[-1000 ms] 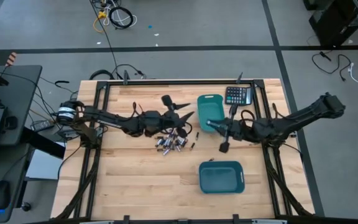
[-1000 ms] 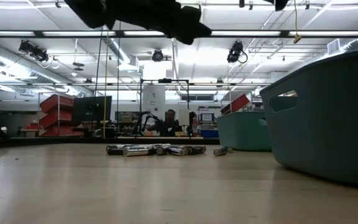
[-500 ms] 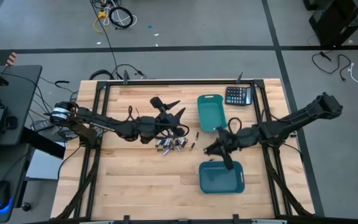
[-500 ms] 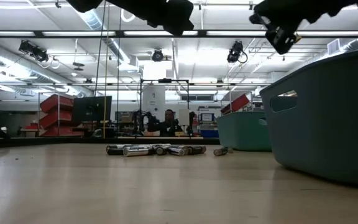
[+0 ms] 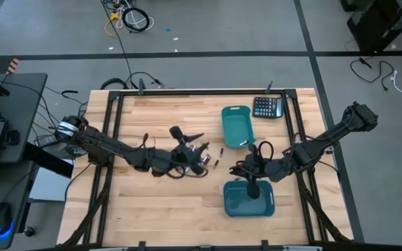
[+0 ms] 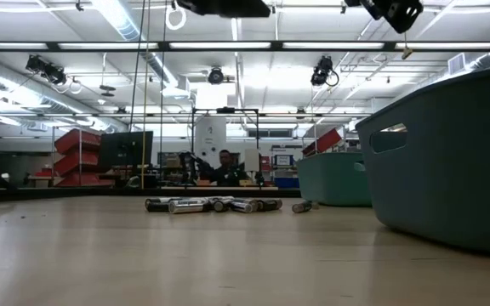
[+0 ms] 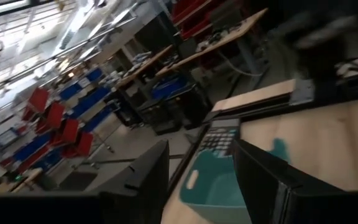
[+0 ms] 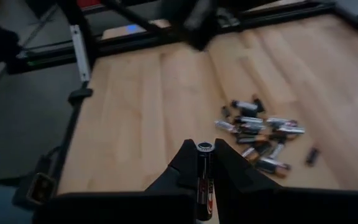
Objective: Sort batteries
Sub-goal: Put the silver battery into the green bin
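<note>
In the high view the right gripper (image 5: 252, 187) sits over the upper edge of the lower teal bin (image 5: 249, 202), at lower centre-right of the frame. Its fingers are clamped on a dark battery (image 8: 203, 177), seen upright between them in the right wrist view. The left gripper (image 5: 190, 136), with its fingers spread and nothing between them, is at centre frame, high above the pile of batteries (image 5: 199, 159) lying on the wooden table (image 5: 152, 209). A second teal bin (image 5: 235, 126) and a calculator (image 5: 266, 107) stand at upper right.
</note>
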